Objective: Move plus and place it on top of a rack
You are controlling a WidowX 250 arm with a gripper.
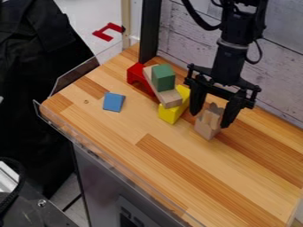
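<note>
The camera view looked down on a wooden bench (160, 159) running from the upper middle of the frame to the lower right, its long slant leaving room to shift small pieces about. Below it, lower left of centre, stood a grey panel (100, 177). The black arm (229, 62) hung in at upper right, pointing down so the hand (210, 119) could straddle its target. That hand was open, its two fingers set wide on either side of an upright pale wooden piece (207, 127), right of centre. This was probably the plus, though its outline was partly lost between the fingers; whether either touched it I could not tell. The placing suggested a grasp about to be made, with closing and a straight lift called for next.

Just left of the hand, a wooden plank (165, 94) lay slantwise across a red arch (137, 74) and a yellow block (172, 111), which bore it up like a small bridge; this was likely the rack. A green block (163, 77) stood on the plank, so the top was partly taken, and a careless approach could have knocked it off. The blue block (114, 102), smallest of the loose pieces, lay apart at left of centre, out of the likely path. As for writing, pale marks (131, 217) sat on the panel's dark patch, cut off by the lower edge; the blocks' visible faces looked plain.
</note>
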